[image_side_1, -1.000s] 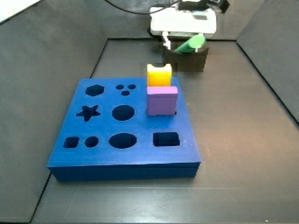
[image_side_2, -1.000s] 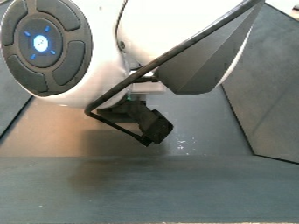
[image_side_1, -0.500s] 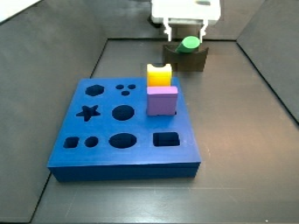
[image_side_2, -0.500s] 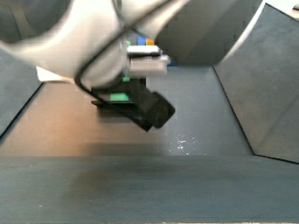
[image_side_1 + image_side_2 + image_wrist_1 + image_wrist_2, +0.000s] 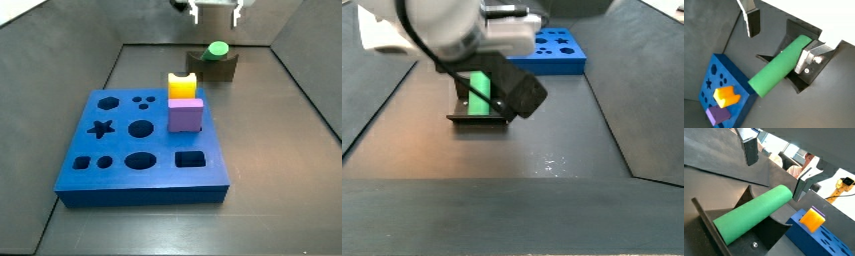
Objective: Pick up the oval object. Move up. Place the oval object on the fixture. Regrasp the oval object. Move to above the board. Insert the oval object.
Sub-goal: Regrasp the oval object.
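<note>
The oval object, a smooth green peg (image 5: 217, 48), lies in the notch of the dark fixture (image 5: 215, 69) at the back of the floor, one rounded end towards the camera. Both wrist views show the oval object (image 5: 781, 65) (image 5: 754, 213) lying in the fixture (image 5: 796, 31) (image 5: 711, 223) below the fingers. My gripper (image 5: 217, 11) hangs above it, open. In both wrist views the gripper (image 5: 779, 40) (image 5: 777, 165) has nothing between its fingers (image 5: 751, 20) (image 5: 750, 150), which stand apart from the peg. The blue board (image 5: 140, 140) lies in front.
A yellow notched block (image 5: 182, 85) and a purple cube (image 5: 186, 115) stand at the board's far right corner. Dark walls close in the floor on both sides. In a side view the arm's body (image 5: 442, 25) covers part of the fixture (image 5: 482, 118).
The gripper rose straight up away from the green peg, leaving it lying in the fixture.
</note>
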